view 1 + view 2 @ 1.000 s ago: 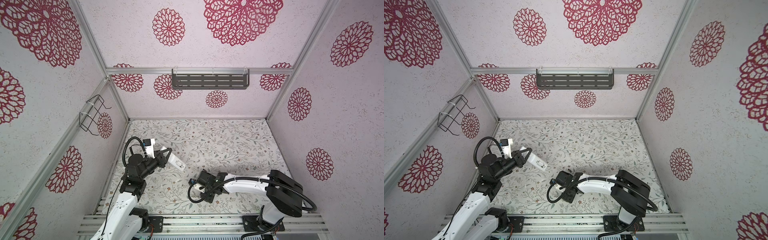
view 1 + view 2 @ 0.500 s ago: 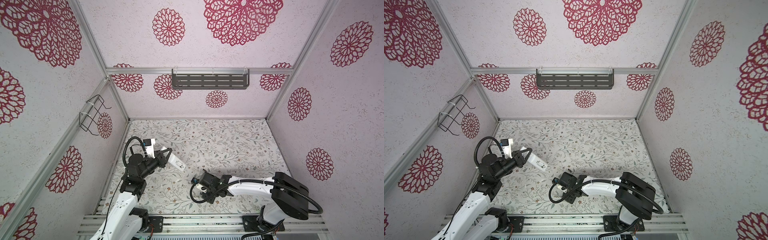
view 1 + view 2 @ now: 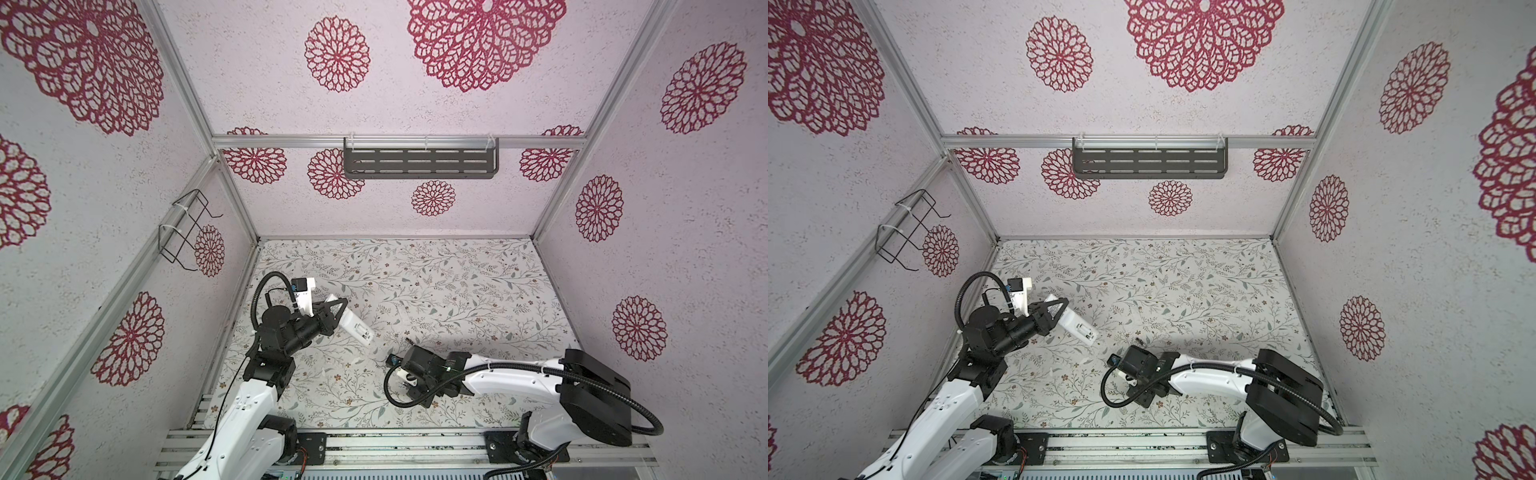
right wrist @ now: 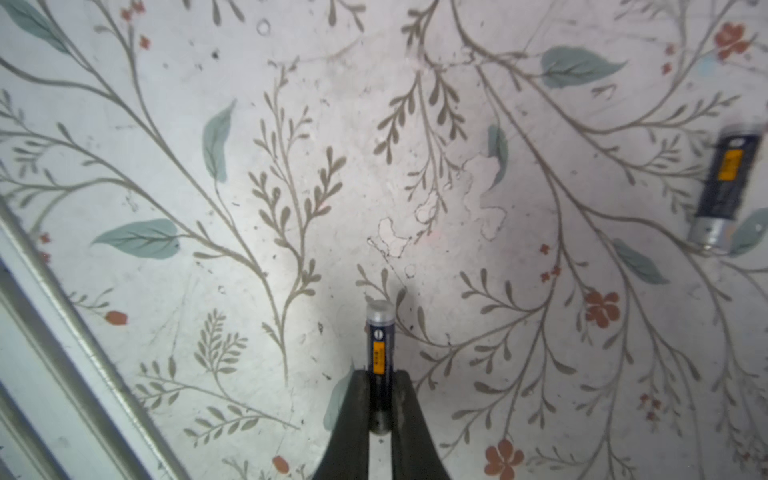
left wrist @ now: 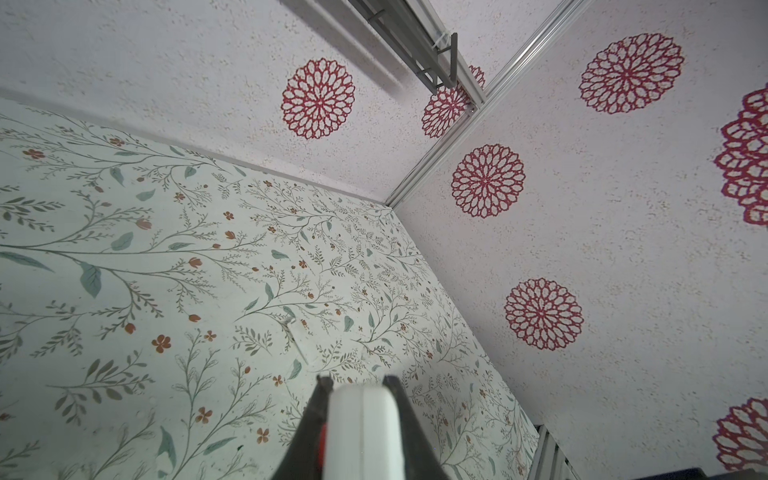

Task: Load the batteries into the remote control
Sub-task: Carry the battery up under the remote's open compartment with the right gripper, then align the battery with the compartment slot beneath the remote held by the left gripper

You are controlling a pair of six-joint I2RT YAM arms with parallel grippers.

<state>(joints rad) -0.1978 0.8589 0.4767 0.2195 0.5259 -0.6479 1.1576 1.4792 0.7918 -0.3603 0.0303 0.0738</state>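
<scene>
Now the right claw (image 4: 380, 380), pinched tight on one slim dark silver-ended battery (image 4: 379, 338), should lift it straight, keeping it aligned for the long white plastic remote (image 3: 355, 328) clamped in the left claw (image 5: 358, 384), with the second battery (image 4: 725, 183) lying apart beside it.

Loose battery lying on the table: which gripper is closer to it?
Right. The right gripper, shut on the other battery, sits just beside the loose battery; the left gripper, holding the remote control, is clearly farther away.

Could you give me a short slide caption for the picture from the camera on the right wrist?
Right end effector pinches a battery; a second battery lies apart on the floral table.
</scene>
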